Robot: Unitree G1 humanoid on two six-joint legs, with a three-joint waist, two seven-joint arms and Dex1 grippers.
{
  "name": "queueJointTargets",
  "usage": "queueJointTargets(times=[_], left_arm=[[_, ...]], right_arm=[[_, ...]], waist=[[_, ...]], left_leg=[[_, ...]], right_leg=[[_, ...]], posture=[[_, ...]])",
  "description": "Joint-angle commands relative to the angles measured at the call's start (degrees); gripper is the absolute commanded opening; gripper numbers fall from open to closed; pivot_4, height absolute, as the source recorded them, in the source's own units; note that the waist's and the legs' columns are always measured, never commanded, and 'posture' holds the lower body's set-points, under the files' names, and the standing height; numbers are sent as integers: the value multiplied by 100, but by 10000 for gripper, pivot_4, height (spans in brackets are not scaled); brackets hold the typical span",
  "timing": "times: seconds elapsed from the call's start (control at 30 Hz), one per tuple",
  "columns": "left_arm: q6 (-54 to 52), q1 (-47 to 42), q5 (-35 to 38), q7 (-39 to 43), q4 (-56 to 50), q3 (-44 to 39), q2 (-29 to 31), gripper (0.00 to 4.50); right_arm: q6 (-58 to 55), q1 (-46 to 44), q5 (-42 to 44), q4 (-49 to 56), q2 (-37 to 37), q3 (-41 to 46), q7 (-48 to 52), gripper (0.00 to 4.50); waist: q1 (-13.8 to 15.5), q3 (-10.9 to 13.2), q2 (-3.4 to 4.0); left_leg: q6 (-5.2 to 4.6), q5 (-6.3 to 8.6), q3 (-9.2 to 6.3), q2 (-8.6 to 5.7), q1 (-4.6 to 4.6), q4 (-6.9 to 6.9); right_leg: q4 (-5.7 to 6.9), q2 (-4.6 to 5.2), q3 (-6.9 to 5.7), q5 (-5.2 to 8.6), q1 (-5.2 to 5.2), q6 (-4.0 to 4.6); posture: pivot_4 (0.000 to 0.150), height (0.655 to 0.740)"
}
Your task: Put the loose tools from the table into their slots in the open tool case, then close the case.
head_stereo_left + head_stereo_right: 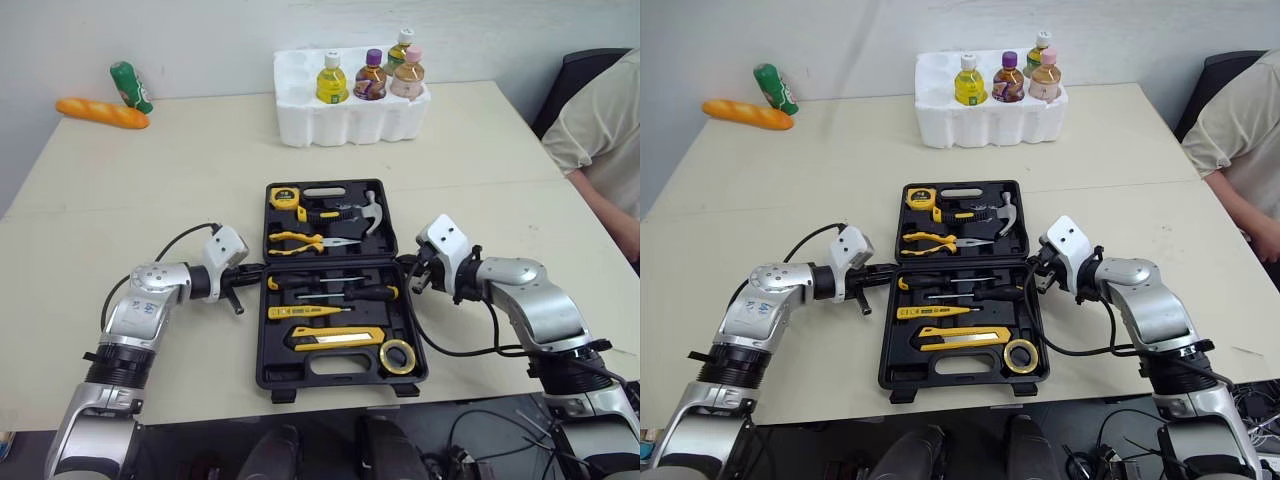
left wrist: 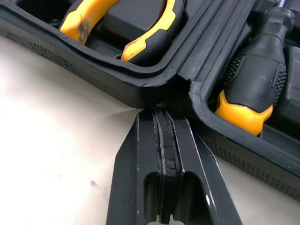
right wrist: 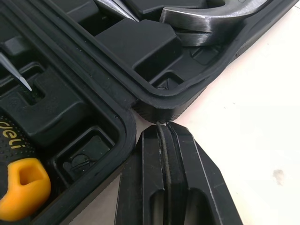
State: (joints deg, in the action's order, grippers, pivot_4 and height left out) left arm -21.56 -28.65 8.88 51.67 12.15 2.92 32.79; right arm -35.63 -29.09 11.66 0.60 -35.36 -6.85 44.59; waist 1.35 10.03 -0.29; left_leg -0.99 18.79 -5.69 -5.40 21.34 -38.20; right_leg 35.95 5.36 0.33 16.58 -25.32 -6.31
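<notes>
beige table (image 1: pixel 150 200) | tool case (image 1: pixel 300 372) open | left claw (image 2: pixel 161 115) clenched | right claw (image 3: pixel 161 127) clenched | white wall (image 1: pixel 200 40) behind

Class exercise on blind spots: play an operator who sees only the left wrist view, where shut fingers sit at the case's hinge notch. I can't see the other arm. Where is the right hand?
Observer: The right hand is at the opposite hinge end of the case, fingers shut, mirroring the left hand.
Operator: Is anyone close by before the lid swings?
Observer: A person sits at the right edge of the table, apart from the case.
</notes>
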Motion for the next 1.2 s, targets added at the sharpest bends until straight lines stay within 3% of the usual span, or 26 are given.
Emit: queueJointTargets(times=[0.03, 0.37, 0.5, 0.7, 0.73, 0.83, 0.97, 1.2], left_arm=[[120, -153, 77, 43, -200, 44, -88, 282], [-1073, 343, 492, -295, -924, -723, 300, 282], [-1894, 421, 983, -401, -1283, -1243, 513, 12919], [-3292, -273, 1466, -931, -1232, -1580, 489, 41010], [-3557, -463, 1469, -1131, -1141, -1569, 413, 44668], [-3982, -880, 1447, -1494, -903, -1445, 206, 44668], [-4247, -1244, 1288, -1899, -562, -1209, -59, 44668], [-4405, -1516, 1242, -2072, -146, -931, -234, 44668]], right_arm=[[176, -41, -19, 347, 18, -11, 45, 0], [-215, 478, 141, 846, -192, 573, -154, 0], [-682, 615, 569, 1101, -261, 983, -99, 13659], [-1833, 76, 1562, 1286, -70, 1604, -234, 44156], [-2019, -78, 1690, 1264, -1, 1637, -293, 45000], [-2392, -558, 1818, 1077, 236, 1534, -512, 45000], [-2235, -1114, 1279, 419, 433, 995, -963, 45000], [-2142, -1717, 904, -597, 818, 783, -1419, 45000]], waist=[[3, 0, 0], [-20, 0, 0], [-26, 0, 0], [-12, 0, -1], [-12, 0, -1], [-15, -1, -2], [-60, -1, -2], [-165, -2, -2]], left_leg=[[0, 0, 0, 0, 0, 0], [1, 0, 0, 2, 2, 3], [1, -1, 1, 4, 4, 2], [4, -3, 0, 3, 2, 0], [4, -3, 0, 3, 1, 0], [5, -4, 0, 3, 2, 0], [5, -4, 0, 1, 2, 3], [9, -6, 1, 0, 7, 2]], right_leg=[[0, 0, 0, 0, 0, 0], [3, -1, 5, 0, -4, 0], [3, -2, 6, 0, -8, 0], [7, -1, 5, -1, -5, 2], [8, -1, 5, -1, -5, 2], [10, -2, 4, -1, -6, 2], [24, -2, 4, -1, -6, 2], [39, 0, 1, -1, -17, 2]], posture=[[1500, 7374], [1500, 7374], [1500, 7374], [1500, 7374], [1500, 7374], [1500, 7374], [1500, 7374], [1500, 7374]])
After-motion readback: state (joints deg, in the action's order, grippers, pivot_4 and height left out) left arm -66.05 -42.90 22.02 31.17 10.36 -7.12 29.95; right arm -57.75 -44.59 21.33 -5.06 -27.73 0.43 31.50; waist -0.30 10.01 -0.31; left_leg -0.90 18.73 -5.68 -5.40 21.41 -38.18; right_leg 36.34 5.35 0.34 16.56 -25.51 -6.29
